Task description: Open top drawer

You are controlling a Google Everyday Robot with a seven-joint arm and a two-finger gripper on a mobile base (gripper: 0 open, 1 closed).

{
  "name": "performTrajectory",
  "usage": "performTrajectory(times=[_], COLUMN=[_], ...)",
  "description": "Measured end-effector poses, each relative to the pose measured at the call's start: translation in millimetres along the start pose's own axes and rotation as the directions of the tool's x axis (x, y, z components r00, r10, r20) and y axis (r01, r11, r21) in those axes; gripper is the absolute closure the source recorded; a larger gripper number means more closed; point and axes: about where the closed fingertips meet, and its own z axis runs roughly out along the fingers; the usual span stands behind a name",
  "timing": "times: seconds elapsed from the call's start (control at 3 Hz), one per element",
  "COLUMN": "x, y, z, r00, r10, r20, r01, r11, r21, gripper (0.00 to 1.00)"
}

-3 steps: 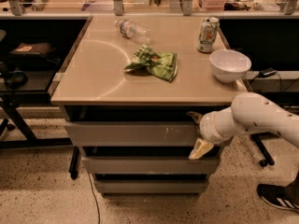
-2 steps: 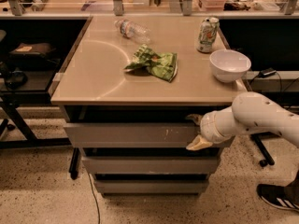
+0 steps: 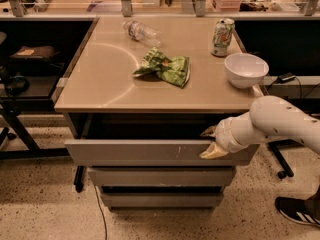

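The top drawer [image 3: 140, 152] is the widest grey front under the tan tabletop [image 3: 100, 69], with small white scuffs right of centre. It stands pulled out a little, with a dark gap above its top edge. My gripper [image 3: 212, 141] is at the drawer's upper right, one cream finger [image 3: 213, 152] on the front face and the other behind the top edge, so it straddles the front panel. My white arm [image 3: 280, 124] comes in from the right.
Two narrower grey drawers [image 3: 160, 176] sit below. On the tabletop lie a green chip bag [image 3: 167, 67], a plastic bottle [image 3: 141, 32], a soda can [image 3: 222, 36] and a white bowl [image 3: 245, 69]. A shoe [image 3: 300, 210] is at the lower right; a black rack [image 3: 20, 84] stands left.
The gripper has closed on the top drawer's upper edge. The drawer has slid outward slightly.
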Motion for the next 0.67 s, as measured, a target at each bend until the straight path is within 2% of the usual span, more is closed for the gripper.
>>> performTrajectory(times=[0.33, 0.67], x=[0.0, 0.0], y=[0.0, 0.0], z=[0.0, 0.0], r00=[1.000, 1.000], r10=[0.000, 0.000], r20=[0.000, 0.000], r01=[0.000, 0.000], r11=[1.0000, 1.0000], r21=[0.000, 0.000], gripper=[0.86, 0.63])
